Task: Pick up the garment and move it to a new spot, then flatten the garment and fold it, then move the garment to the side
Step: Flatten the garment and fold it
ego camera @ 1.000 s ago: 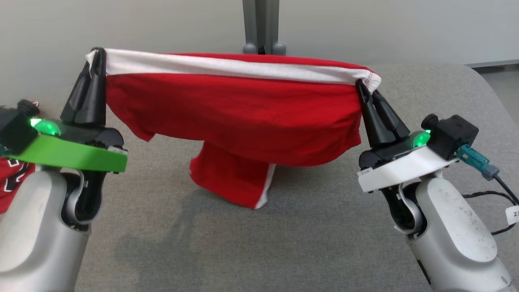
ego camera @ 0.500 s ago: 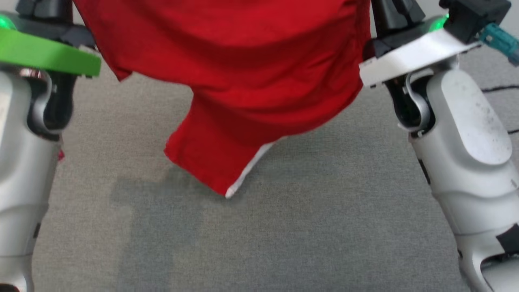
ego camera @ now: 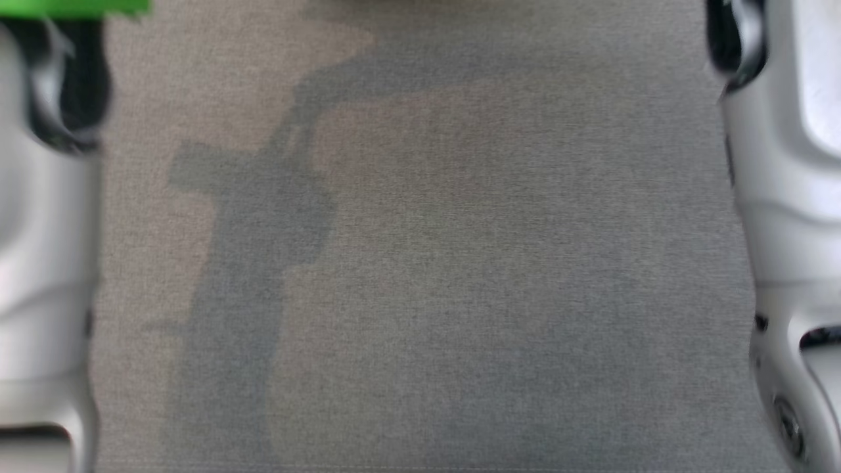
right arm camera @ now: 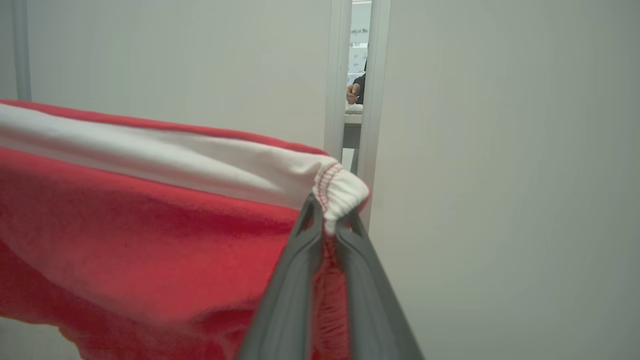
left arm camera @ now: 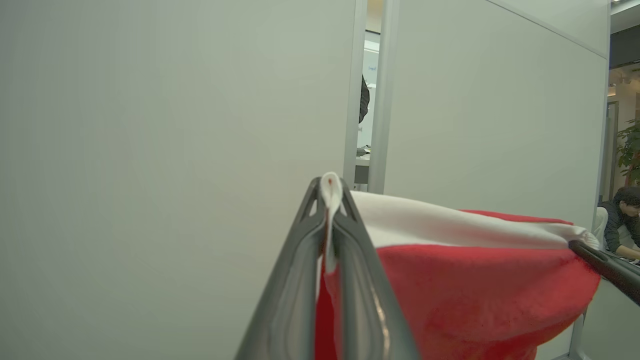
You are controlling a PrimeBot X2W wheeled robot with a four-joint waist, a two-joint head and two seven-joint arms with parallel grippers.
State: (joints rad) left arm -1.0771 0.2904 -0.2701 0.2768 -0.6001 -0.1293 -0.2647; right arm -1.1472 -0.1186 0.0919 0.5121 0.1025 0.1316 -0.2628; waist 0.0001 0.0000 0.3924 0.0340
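Note:
The garment (left arm camera: 465, 280) is red with a white waistband and hangs stretched in the air between both grippers. My left gripper (left arm camera: 330, 192) is shut on one end of the white band, and the cloth runs off to the right. At the opposite end, the gathered band corner (right arm camera: 340, 192) is pinched in my right gripper (right arm camera: 327, 212), also shut, with the red cloth (right arm camera: 140, 240) spreading left. The right gripper's dark finger (left arm camera: 607, 270) shows at the far end in the left wrist view. In the head view my two pale forearms (ego camera: 39, 263) (ego camera: 788, 197) flank bare grey cloth.
A grey fabric-covered table (ego camera: 460, 276) lies below, with the arms' shadow across it. Pale partition walls (left arm camera: 150, 150) stand behind, with a narrow gap (right arm camera: 357, 60) where a person's hand shows. Another person (left arm camera: 620, 220) sits at the far right.
The head view has tilted down, so garment and grippers have left its top edge. Both grippers keep the waistband stretched between them.

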